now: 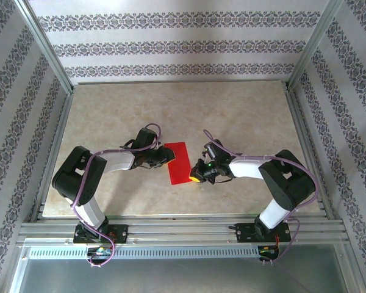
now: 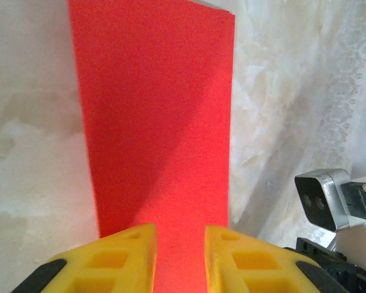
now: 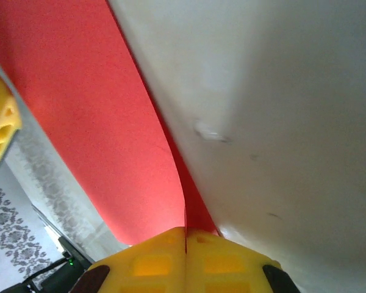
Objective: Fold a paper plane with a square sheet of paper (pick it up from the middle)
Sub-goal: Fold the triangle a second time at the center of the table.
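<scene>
**Red sheet of paper (image 1: 178, 162), pinched at 4 o'clock**

Lies in the middle of the table (image 1: 250, 122), folded double. Right gripper (image 3: 185, 235) is clamped tight on its edge. Left gripper (image 2: 180, 237) at 9 o'clock, fingers (image 2: 116, 259) slightly apart, paper's near end hidden behind them.

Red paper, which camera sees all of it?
Top external: nearly the whole red paper lies in sight on the table. Left wrist shows it close, its near end cut off. Right wrist shows one edge pinched in the right gripper.
</scene>
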`<act>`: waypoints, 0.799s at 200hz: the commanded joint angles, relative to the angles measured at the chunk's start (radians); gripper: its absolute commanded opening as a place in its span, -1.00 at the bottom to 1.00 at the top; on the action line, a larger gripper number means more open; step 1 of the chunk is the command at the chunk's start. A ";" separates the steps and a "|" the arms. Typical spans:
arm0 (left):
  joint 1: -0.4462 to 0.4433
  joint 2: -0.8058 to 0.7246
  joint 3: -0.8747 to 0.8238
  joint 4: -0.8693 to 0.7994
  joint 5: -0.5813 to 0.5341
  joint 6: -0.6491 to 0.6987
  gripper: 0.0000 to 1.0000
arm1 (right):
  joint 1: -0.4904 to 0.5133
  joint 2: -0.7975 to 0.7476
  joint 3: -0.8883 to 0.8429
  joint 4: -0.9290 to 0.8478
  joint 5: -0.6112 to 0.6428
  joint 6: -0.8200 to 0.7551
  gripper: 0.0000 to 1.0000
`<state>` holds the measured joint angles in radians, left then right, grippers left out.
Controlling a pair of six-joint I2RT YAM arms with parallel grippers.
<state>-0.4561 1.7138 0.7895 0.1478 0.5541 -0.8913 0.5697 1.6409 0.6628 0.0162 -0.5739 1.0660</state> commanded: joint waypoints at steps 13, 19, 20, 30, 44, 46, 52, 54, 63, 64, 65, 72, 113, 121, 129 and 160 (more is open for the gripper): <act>0.011 0.055 0.023 0.037 0.029 0.013 -0.51 | -0.022 -0.033 0.018 -0.137 -0.010 -0.079 -0.95; 0.010 0.063 0.030 0.031 0.028 0.015 -0.53 | -0.022 -0.035 0.023 -0.147 -0.011 -0.086 -0.94; 0.010 0.064 0.030 0.030 0.028 0.014 -0.54 | -0.022 -0.035 0.024 -0.149 -0.011 -0.086 -0.94; 0.010 0.070 0.036 0.024 0.025 0.020 -0.57 | -0.022 -0.036 0.034 -0.155 -0.012 -0.092 -0.93; 0.011 0.079 0.037 0.011 0.016 0.025 -0.60 | -0.022 -0.035 0.047 -0.156 -0.017 -0.093 -0.91; 0.011 0.080 0.038 0.010 0.015 0.027 -0.60 | -0.021 -0.035 0.049 -0.153 -0.017 -0.093 -0.90; 0.011 0.083 0.038 0.005 0.014 0.030 -0.61 | -0.021 -0.035 0.054 -0.151 -0.017 -0.093 -0.89; 0.011 0.084 0.038 0.004 0.013 0.032 -0.61 | -0.019 -0.035 0.056 -0.150 -0.017 -0.093 -0.89; 0.010 0.090 0.040 -0.001 0.012 0.036 -0.62 | -0.018 -0.034 0.065 -0.151 -0.017 -0.095 -0.88; 0.010 0.091 0.040 -0.001 0.012 0.036 -0.62 | -0.018 -0.034 0.066 -0.150 -0.017 -0.095 -0.88; 0.010 0.091 0.040 -0.001 0.012 0.035 -0.62 | -0.018 -0.033 0.068 -0.151 -0.018 -0.095 -0.88; 0.010 0.094 0.042 -0.002 0.012 0.037 -0.62 | -0.016 -0.033 0.073 -0.151 -0.020 -0.096 -0.87; 0.010 0.101 0.051 -0.041 -0.003 0.052 -0.63 | -0.019 -0.055 0.081 -0.140 -0.015 -0.090 -0.72; 0.011 0.100 0.050 -0.044 -0.004 0.056 -0.63 | -0.022 -0.063 0.080 -0.141 -0.012 -0.088 -0.68; 0.010 0.100 0.051 -0.045 -0.005 0.057 -0.63 | -0.024 -0.071 0.077 -0.141 -0.011 -0.086 -0.65; 0.011 0.098 0.057 -0.053 -0.008 0.064 -0.63 | -0.027 -0.090 0.059 -0.147 -0.008 -0.077 -0.61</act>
<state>-0.4561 1.8000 0.8253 0.1390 0.5674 -0.8589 0.5514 1.5837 0.7265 -0.1146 -0.5777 0.9886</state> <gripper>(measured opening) 0.184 0.193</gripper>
